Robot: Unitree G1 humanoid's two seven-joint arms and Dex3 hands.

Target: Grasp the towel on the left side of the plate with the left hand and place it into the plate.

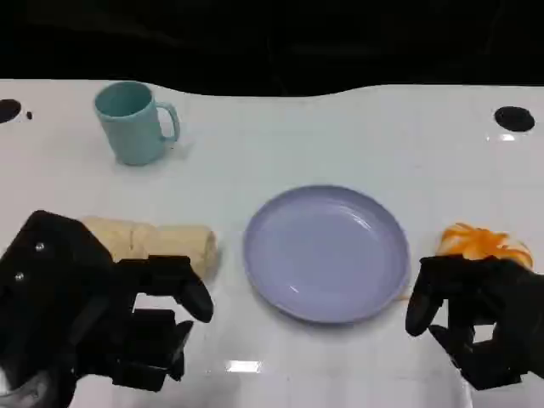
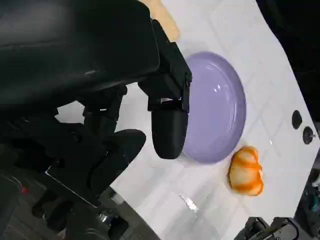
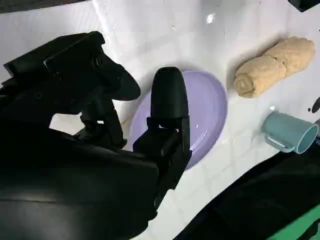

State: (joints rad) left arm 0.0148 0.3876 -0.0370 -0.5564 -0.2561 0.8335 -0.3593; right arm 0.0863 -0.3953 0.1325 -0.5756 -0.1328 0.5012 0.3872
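Observation:
A rolled beige towel [image 1: 157, 241] lies on the white table just left of the lavender plate [image 1: 326, 252]. The plate holds nothing. My left hand [image 1: 102, 310] hovers in front of the towel, a little nearer to me, fingers nearly shut and holding nothing. In the left wrist view the left hand [image 2: 125, 120] is left of the plate, with a corner of the towel [image 2: 162, 17] behind it. My right hand [image 1: 476, 314] is by the plate's right side, nearly shut and holding nothing. The right wrist view shows the towel [image 3: 272, 65] beyond the plate [image 3: 207, 112].
A teal mug [image 1: 132, 121] stands at the back left of the table. An orange and white object [image 1: 483, 243] lies right of the plate, just behind my right hand. Black round holes [image 1: 513, 118] mark the table's far corners.

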